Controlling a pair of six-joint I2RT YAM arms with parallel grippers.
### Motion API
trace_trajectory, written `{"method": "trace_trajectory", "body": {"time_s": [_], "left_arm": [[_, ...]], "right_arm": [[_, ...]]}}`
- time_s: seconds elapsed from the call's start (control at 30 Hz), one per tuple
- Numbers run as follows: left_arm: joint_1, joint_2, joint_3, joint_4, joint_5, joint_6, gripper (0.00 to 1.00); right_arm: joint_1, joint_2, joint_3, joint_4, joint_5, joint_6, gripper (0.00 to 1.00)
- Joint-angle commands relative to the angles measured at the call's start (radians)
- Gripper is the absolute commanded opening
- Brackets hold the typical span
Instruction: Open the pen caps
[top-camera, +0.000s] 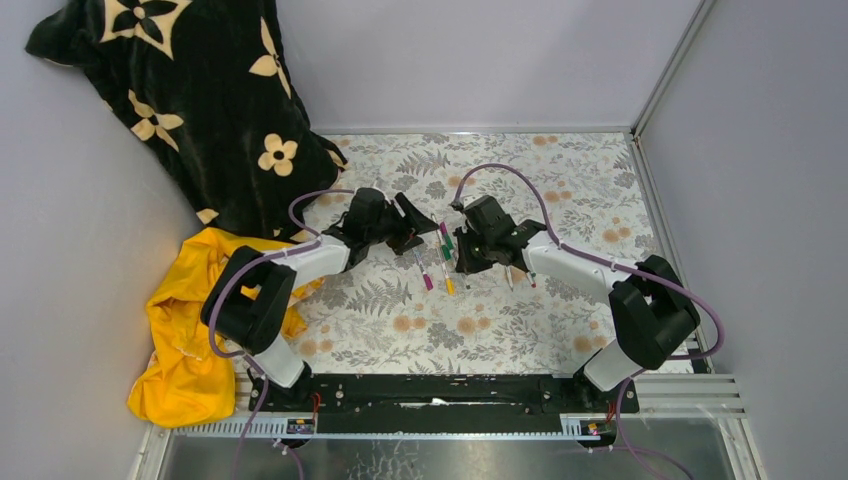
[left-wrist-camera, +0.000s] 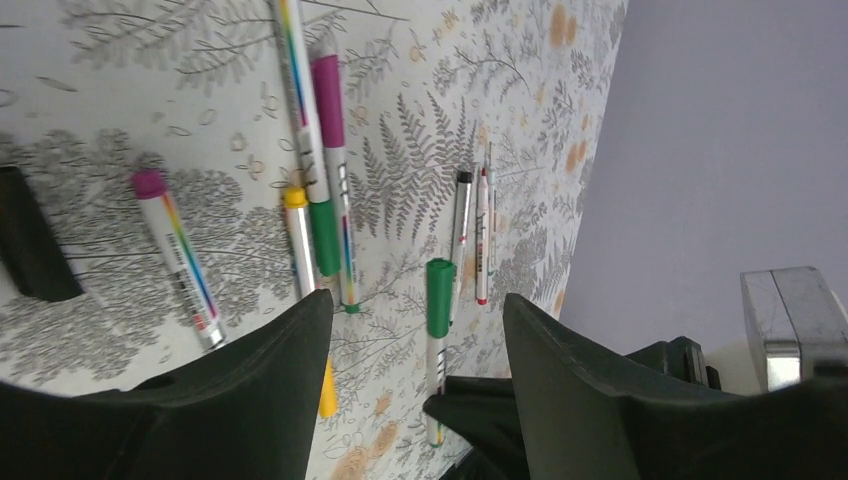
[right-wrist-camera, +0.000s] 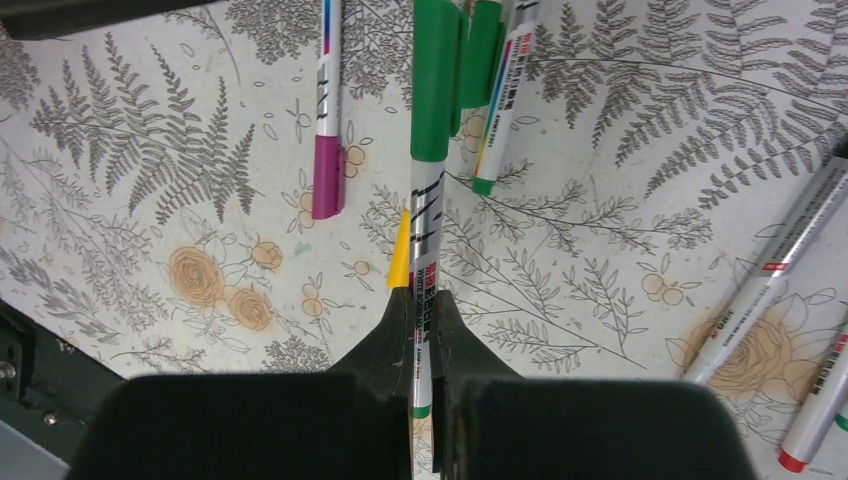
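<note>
At least seven slim whitish-barrelled marker pens (left-wrist-camera: 185, 265) down there, showing two green plastic caps (left-wrist-camera: 438, 295) and two magenta caps (left-wrist-camera: 327, 95), plus one black flowered cloth (top-camera: 200, 100) and one yellow cloth (top-camera: 185, 340).

Loose pens (left-wrist-camera: 180, 260) on fern-print table (top-camera: 420, 330)

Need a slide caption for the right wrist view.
Right gripper shut on a green-capped pen, cap on, over the floral table.

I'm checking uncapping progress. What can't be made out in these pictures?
Top view: the pens are too small to read the print on their barrels.
Right wrist view: the green cap on the held pen is cut off by the top edge; the red-marked pen runs off the right edge.
Left wrist view: the yellow pen has its lower barrel hidden behind a finger of the left gripper.
</note>
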Motion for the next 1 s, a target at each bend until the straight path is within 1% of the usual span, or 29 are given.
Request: {"method": "trace_trajectory", "body": {"time_s": [0.0,0.33,0.77,0.97], "left_arm": [[-0.035,0.043,0.056,0.081,0.038,-0.012,0.7],[-0.067,0.086,0.067,0.119,0.033,-0.035,0.69],[-0.084,0.119,0.066,0.175,0.039,-0.058,0.57],[-0.087,0.122,0.067,0.191,0.043,-0.062,0.47]], "right_arm": [[0.021,-0.04,0.032,0.044,-0.048,0.025,0.0],[0.03,-0.04,0.038,0.062,-0.068,0.038,0.0],[0.031,-0.045,0.041,0.07,-0.077,0.039,0.0],[0.031,-0.046,0.038,0.074,-0.079,0.042,0.0]]}}
